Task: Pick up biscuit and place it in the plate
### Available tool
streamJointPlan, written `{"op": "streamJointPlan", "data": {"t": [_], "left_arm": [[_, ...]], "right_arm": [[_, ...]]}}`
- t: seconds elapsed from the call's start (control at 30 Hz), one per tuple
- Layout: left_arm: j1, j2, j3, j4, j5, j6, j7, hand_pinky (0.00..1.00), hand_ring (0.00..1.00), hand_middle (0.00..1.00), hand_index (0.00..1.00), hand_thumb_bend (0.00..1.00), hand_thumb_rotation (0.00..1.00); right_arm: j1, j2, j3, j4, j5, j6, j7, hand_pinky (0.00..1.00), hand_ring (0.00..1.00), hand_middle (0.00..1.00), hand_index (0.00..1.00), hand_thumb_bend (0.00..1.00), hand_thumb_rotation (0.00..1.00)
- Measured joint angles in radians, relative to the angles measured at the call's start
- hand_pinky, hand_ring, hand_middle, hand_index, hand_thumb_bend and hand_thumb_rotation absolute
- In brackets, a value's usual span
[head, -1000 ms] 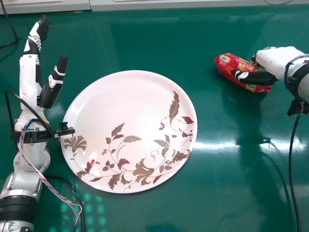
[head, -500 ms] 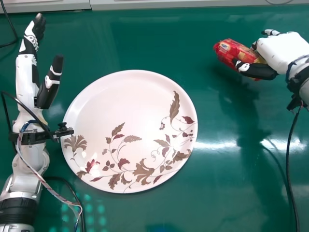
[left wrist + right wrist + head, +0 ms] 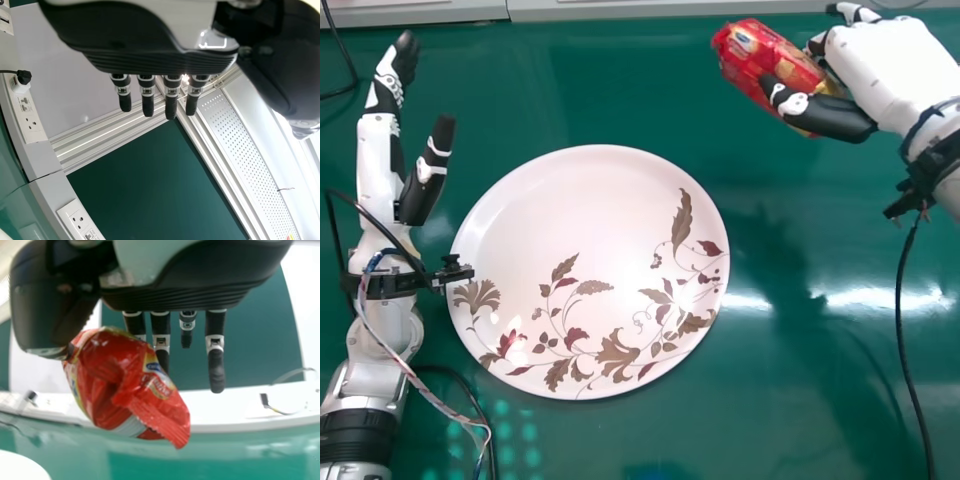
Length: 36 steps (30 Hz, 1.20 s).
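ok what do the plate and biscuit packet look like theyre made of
The plate looks hard and smooth, perhaps ceramic or melamine, given its glossy highlights. The biscuit packet seems thin, shiny plastic film: it creases and has a crimped end.

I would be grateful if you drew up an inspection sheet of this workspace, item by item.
Surface: glossy green table, with light reflections and shadows.
Job's things: round white plate with brown and maroon leaf pattern on the table; red plastic biscuit packet held up off the table, beyond the plate to the right.
Clutter: nothing seen.
Grippers: right hand grips the packet between thumb and fingers; left hand open, left of the plate.
Cables: black cable hangs from the right wrist; thin multicoloured wires loop beside the left arm.
Surroundings: white wall sockets, perforated metal panel.
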<state>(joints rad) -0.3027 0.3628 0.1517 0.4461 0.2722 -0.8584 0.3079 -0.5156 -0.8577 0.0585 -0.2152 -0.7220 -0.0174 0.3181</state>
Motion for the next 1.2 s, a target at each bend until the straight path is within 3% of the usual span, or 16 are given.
{"op": "streamJointPlan", "data": {"t": [0.3,0.67,0.97,1.2], "left_arm": [[0.000,0.001,0.000,-0.004,0.001,0.020,-0.014,1.00,1.00,0.99,1.00,0.98,0.96],[-0.009,-0.001,-0.001,-0.001,0.021,0.030,-0.012,1.00,1.00,0.98,1.00,1.00,0.97],[-0.018,-0.002,-0.001,0.003,0.022,0.037,-0.010,1.00,1.00,0.98,1.00,1.00,0.97],[-0.020,-0.003,-0.001,0.005,0.021,0.037,-0.001,1.00,1.00,0.98,1.00,1.00,0.96]], "right_arm": [[0.015,0.071,-0.003,-0.152,0.073,-0.130,-0.001,0.35,0.41,0.45,0.50,0.50,0.00],[0.021,0.214,0.115,-0.161,0.094,-0.265,-0.003,0.34,0.41,0.46,0.50,0.50,0.00],[0.027,0.293,0.218,-0.114,0.078,-0.260,0.071,0.33,0.42,0.45,0.50,0.50,0.00],[0.031,0.322,0.239,-0.036,0.064,-0.251,0.077,0.33,0.43,0.47,0.50,0.50,0.00]]}}
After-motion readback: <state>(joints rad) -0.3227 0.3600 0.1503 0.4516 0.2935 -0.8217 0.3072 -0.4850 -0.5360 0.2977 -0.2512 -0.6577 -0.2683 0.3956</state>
